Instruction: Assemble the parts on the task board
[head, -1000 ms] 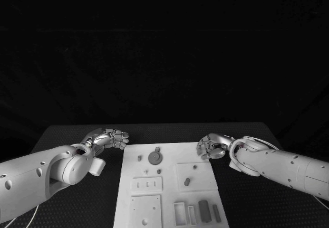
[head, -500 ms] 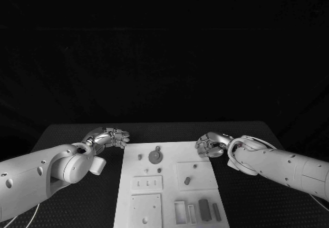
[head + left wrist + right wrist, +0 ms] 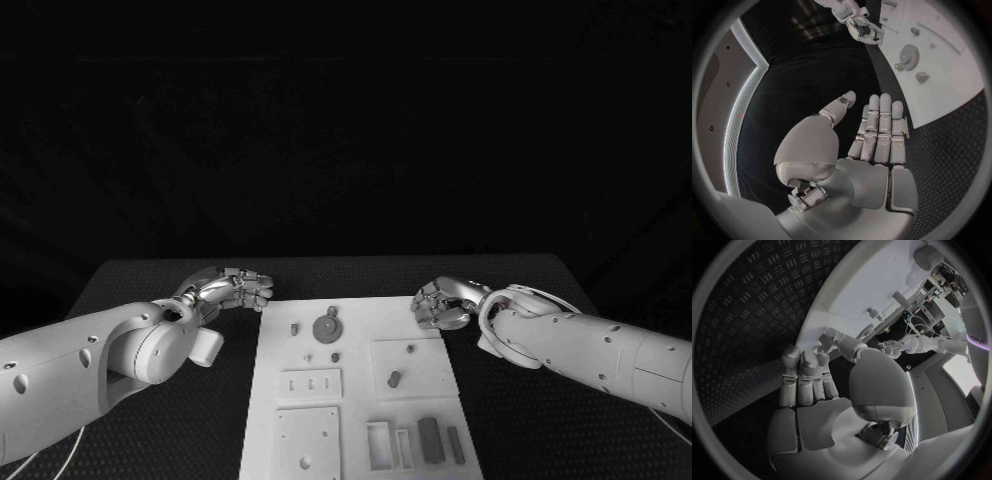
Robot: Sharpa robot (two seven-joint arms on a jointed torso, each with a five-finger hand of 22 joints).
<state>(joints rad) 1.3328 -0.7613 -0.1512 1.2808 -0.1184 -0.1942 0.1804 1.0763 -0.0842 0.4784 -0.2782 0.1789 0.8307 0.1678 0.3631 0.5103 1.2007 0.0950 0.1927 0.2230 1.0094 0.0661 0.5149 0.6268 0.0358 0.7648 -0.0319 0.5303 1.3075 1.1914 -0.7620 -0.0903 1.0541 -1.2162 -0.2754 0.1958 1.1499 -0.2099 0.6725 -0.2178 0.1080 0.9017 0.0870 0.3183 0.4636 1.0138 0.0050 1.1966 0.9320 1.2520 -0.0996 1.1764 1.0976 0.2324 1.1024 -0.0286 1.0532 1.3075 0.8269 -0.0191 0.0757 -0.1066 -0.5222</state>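
Black table (image 3: 159, 285), lower half of the head frame, bearing the white board (image 3: 361, 385) at bottom centre. Left hand (image 3: 231, 290) at centre left, beside the board's far left corner; its wrist view shows fingers (image 3: 879, 127) straight and side by side, nothing held. Right hand (image 3: 444, 303) at centre right, over the board's far right corner; fingers (image 3: 804, 372) curled in toward the thumb, palm bare. Parts on the board: a gear (image 3: 329, 329) near the far edge, a small peg (image 3: 394, 379) mid-board, a dark bar (image 3: 428, 440) near the bottom edge.
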